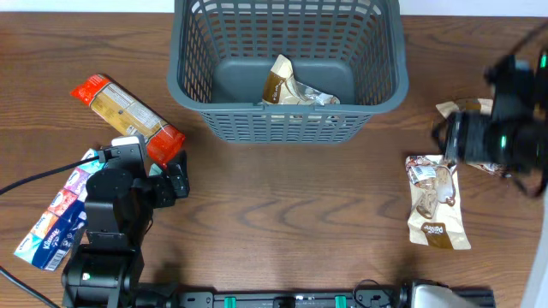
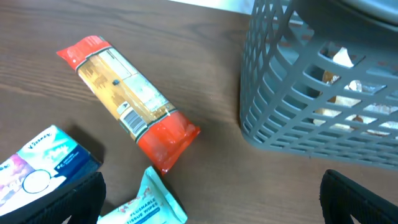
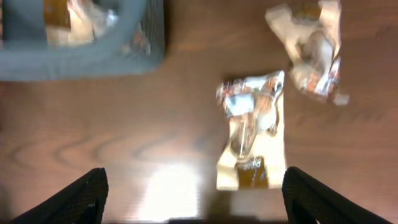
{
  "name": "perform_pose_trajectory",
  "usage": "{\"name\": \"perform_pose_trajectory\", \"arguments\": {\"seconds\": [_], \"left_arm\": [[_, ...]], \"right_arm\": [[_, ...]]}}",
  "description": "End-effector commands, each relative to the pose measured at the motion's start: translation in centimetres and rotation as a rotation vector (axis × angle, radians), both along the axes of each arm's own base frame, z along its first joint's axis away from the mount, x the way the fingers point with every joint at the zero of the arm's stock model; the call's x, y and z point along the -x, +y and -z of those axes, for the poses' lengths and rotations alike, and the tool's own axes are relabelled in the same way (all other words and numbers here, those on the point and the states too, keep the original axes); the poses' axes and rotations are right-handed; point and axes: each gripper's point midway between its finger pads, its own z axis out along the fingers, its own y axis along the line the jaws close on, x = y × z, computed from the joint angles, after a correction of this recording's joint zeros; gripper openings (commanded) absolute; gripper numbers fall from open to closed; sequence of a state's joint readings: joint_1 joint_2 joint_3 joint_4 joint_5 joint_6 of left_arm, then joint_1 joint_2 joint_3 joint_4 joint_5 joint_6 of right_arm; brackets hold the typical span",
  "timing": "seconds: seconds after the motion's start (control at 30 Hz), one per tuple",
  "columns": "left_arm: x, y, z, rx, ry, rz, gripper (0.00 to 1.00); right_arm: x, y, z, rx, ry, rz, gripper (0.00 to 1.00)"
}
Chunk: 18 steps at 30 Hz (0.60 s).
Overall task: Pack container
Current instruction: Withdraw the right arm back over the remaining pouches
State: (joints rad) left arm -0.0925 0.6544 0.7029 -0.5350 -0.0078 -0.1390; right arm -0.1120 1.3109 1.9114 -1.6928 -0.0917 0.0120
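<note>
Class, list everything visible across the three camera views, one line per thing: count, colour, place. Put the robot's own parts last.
container: one, slate-grey, far centre of table.
snack packs: three, brown and white; one inside the container, two on the table to its right.
pasta pack: one, red and tan, left of the container.
tissue packs: two, blue and teal, near left side.
table: one, dark brown wood.
left gripper: one, black, open, near the pasta pack.
right gripper: one, black, open, above the right-hand snack packs.
</note>
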Motion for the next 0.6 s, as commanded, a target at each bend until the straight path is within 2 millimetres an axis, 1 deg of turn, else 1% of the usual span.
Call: {"name": "perform_pose_trajectory", "arguments": {"seconds": [0.0,0.07,0.13,0.2,0.3,0.4,0.57], "left_arm": [[-0.1,0.2,-1.1,0.009,-0.025,-0.018,0.99],[-0.1,0.2,-1.0,0.009,-0.025,-0.018,0.99],[-0.1,0.2,-1.0,0.009,-0.025,-0.018,0.99],[-0.1,0.2,-1.0,0.009,-0.025,-0.018,0.99],[-0.1,0.2,-1.0,0.009,-0.025,-0.018,0.98],[-0.1,0.2,-1.0,0.009,-0.024,-0.018,0.99],[-0.1,0.2,-1.0,0.009,-0.025,-0.018,0.99]], "right_arm": [[3.9,0.2,2.2,-0.010,0.032,0.042,0.78],[5.2,-0.5,3.3,0.034,0.036,0.066,0.80],[5.3,-1.7,4.1,0.099,0.001,0.098,0.85],[4.2,-2.7,4.6,0.160,-0.053,0.101,0.90],[2.2,-3.0,6.2,0.205,-0.086,0.042,0.95],[0.7,-3.6,9.4,0.248,-0.030,0.002,0.97],[-1.8,-4.8,15.9,0.240,0.106,0.018,0.98]]}}
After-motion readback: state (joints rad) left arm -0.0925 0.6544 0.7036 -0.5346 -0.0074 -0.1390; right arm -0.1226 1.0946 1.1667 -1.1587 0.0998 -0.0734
